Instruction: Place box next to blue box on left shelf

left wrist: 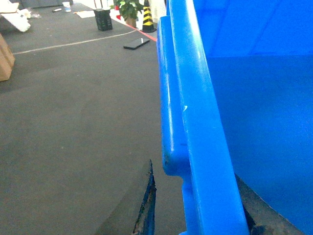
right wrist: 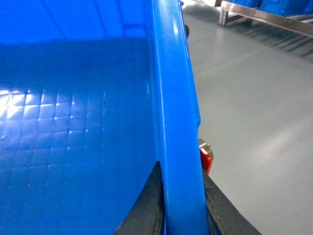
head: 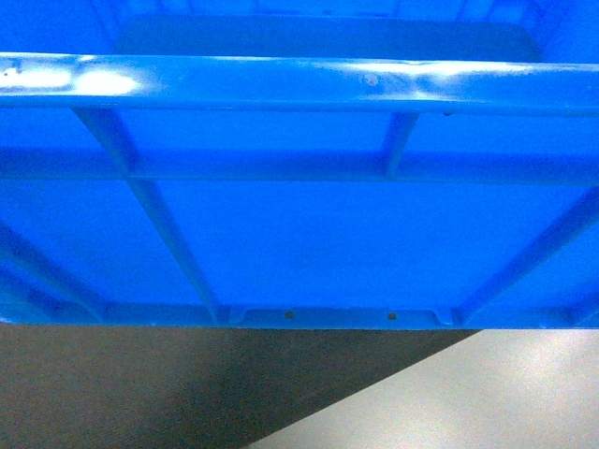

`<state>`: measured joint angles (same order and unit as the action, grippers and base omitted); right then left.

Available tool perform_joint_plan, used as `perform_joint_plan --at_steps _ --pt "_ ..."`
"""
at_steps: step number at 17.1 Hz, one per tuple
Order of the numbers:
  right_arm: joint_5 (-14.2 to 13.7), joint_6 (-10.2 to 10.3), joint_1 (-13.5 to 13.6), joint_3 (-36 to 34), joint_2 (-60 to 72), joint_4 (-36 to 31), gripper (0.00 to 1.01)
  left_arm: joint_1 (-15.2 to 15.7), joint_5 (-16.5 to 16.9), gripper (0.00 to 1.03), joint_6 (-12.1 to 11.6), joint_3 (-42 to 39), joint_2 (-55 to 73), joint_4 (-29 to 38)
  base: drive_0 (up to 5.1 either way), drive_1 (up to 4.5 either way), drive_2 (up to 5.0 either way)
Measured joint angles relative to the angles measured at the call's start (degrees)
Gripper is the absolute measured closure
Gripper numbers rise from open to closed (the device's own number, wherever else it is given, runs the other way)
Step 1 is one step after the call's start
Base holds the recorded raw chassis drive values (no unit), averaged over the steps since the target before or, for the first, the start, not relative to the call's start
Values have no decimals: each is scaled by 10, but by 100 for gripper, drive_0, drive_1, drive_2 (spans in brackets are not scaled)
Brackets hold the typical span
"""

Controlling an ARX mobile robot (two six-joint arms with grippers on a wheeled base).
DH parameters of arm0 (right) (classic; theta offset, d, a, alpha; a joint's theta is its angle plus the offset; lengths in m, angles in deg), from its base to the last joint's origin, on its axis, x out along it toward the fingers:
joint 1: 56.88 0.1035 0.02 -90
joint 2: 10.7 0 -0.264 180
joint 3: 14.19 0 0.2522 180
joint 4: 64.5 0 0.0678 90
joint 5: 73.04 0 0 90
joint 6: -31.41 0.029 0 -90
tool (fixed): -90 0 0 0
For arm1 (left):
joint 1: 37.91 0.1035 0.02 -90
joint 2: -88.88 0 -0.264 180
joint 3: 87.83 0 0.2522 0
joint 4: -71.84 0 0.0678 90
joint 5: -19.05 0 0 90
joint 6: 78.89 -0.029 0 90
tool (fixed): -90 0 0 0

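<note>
Carrying the box (head: 299,234) above the floor (left wrist: 73,122), both arms are transporting it; the left shelf is not identifiable. The right hand (right wrist: 183,205) is pinching the box's right rim. The left hand's closure cannot be determined. Next, judging by the task: locating the shelf and approaching level.

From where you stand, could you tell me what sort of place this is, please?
Probably a warehouse or factory floor. A metal rack stands on smooth grey flooring, a striped traffic cone sits beside painted floor lines, and the robot carries a big blue crate, its right pincer clamping the rim.
</note>
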<state>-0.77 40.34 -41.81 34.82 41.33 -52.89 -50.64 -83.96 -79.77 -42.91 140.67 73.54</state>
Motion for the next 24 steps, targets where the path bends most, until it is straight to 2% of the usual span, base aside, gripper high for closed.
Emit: perform_joint_plan --at_steps 24 --pt "0 0 0 0 0 0 91 0 0 71 0 0 0 0 -147 -147 -147"
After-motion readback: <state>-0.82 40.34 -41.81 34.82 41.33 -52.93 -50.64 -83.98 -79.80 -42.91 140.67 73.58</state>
